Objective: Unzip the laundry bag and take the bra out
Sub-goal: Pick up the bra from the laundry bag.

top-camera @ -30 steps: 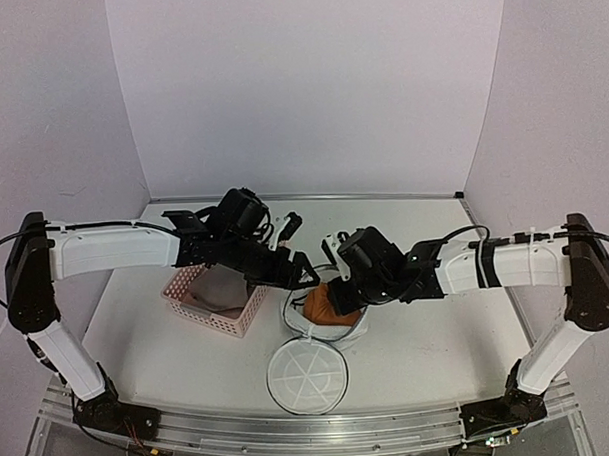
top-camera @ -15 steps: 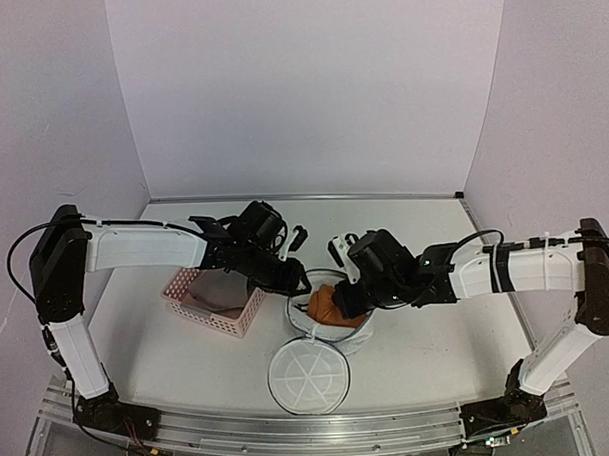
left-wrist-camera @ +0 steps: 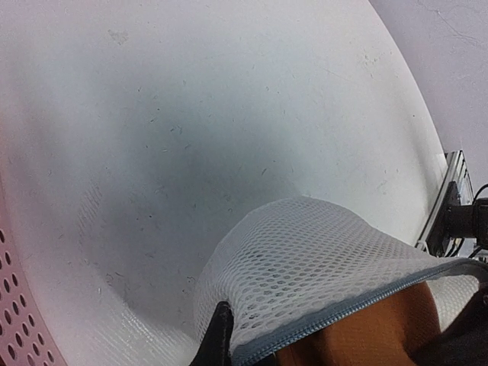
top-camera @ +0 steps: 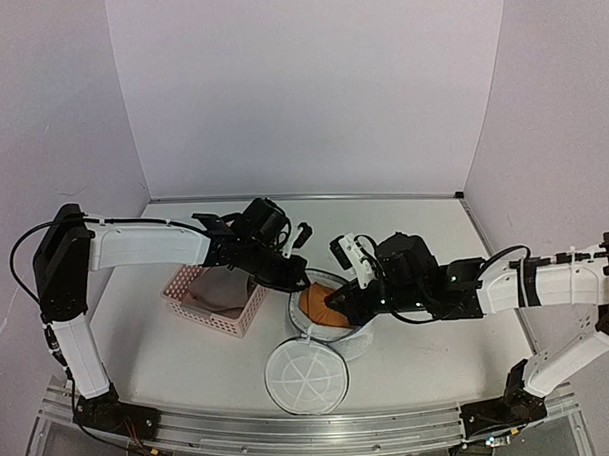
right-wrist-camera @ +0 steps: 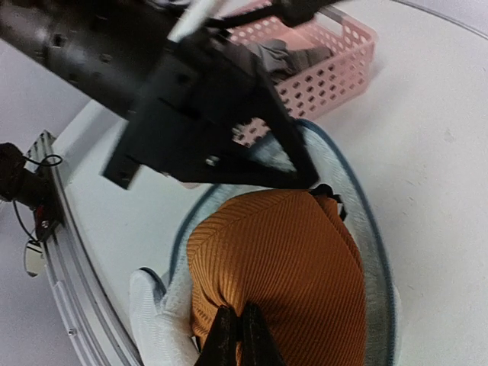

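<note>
The left fingers [left-wrist-camera: 221, 341] are pinched shut on the rim of the white translucent mesh laundry bag [left-wrist-camera: 305, 259]. The right fingers [right-wrist-camera: 226, 339] are closed on the orange-tan padded bra [right-wrist-camera: 274, 259], which sits inside the open bag on the white surface [top-camera: 189, 362], beside a pink plastic lattice basket [top-camera: 215, 303].

I find the lighting bright and even. A broad soft shadow lies on the table [left-wrist-camera: 229, 91] in the left wrist view; both wrist views bow at the edges.
</note>
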Robot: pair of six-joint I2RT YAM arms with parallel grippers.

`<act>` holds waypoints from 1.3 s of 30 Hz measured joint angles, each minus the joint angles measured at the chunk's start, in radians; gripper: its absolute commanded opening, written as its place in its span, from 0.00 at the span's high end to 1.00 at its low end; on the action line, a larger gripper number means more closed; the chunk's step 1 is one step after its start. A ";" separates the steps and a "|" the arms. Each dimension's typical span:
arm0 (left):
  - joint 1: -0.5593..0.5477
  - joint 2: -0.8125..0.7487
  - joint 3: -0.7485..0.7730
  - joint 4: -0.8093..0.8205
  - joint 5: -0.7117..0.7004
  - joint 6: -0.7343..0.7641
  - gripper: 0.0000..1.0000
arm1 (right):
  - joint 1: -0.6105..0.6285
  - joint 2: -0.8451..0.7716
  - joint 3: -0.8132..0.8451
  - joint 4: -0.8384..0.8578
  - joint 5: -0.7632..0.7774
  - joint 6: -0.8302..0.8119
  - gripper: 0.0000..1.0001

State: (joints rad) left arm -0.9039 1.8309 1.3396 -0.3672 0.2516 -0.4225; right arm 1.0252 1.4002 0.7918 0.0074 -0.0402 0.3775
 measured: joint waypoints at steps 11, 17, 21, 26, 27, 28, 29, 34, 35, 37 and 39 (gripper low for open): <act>0.000 0.007 0.016 -0.002 0.041 0.014 1.00 | 0.003 -0.003 -0.019 0.153 -0.220 -0.150 1.00; -0.001 0.007 0.016 -0.002 0.066 0.034 1.00 | 0.003 -0.003 -0.062 0.244 -0.269 -0.263 1.00; -0.004 0.007 0.016 -0.002 0.071 0.040 1.00 | 0.003 -0.016 -0.123 0.330 -0.256 -0.338 1.00; -0.013 0.007 0.016 -0.002 0.079 0.042 1.00 | 0.003 -0.070 -0.184 0.415 -0.207 -0.446 1.00; -0.015 0.007 0.016 -0.002 0.079 0.041 1.00 | 0.003 -0.076 -0.187 0.425 -0.198 -0.463 1.00; -0.016 0.007 0.016 -0.002 0.079 0.041 1.00 | 0.003 -0.084 -0.190 0.438 -0.184 -0.481 1.00; -0.016 0.007 0.016 -0.002 0.079 0.041 1.00 | 0.003 -0.093 -0.192 0.447 -0.171 -0.498 1.00; -0.018 0.007 0.015 0.000 0.077 0.040 1.00 | 0.003 -0.139 -0.214 0.478 -0.101 -0.560 1.00; -0.018 0.007 0.014 0.000 0.074 0.040 1.00 | 0.003 -0.150 -0.220 0.478 -0.090 -0.568 1.00; -0.018 0.007 0.014 0.000 0.064 0.038 1.00 | 0.004 -0.171 -0.233 0.476 -0.074 -0.581 1.00; -0.018 0.007 0.013 0.000 0.056 0.036 1.00 | 0.004 -0.200 -0.246 0.472 -0.058 -0.588 1.00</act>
State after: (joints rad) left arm -0.9222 1.8381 1.3529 -0.3676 0.3080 -0.3862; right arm 1.0294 1.2003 0.5461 0.4793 -0.0986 -0.2108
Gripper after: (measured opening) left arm 0.022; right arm 0.022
